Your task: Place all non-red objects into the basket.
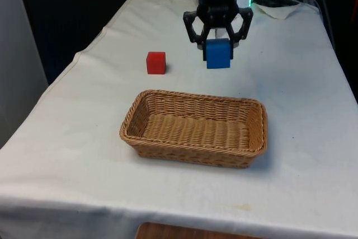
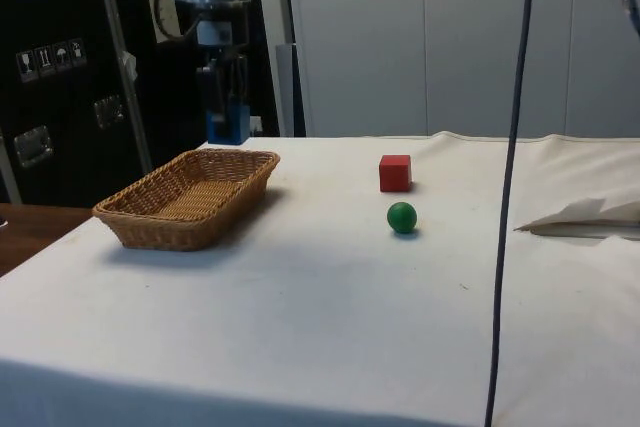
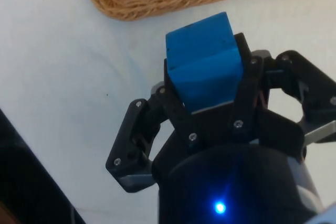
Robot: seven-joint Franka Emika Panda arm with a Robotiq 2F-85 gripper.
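Gripping a blue cube (image 1: 218,54) between closed fingers, gripper (image 1: 218,46) raised over the white cloth beyond the wicker basket (image 1: 196,149); red cube (image 1: 156,62) off towards the front view's left. From the side: blue cube aloft behind the basket's far end, red cube and green ball (image 2: 402,217) resting near each other. At the wrist: fingers clamped on the blue cube, basket rim nearby.

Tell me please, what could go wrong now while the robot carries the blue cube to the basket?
1. The blue cube sits level between the fingers, but it may still slip before reaching the basket.
2. It hangs beyond the basket's far rim; released now, it would probably land on the cloth.
3. The green ball lies loose near the red cube and could roll if nudged.
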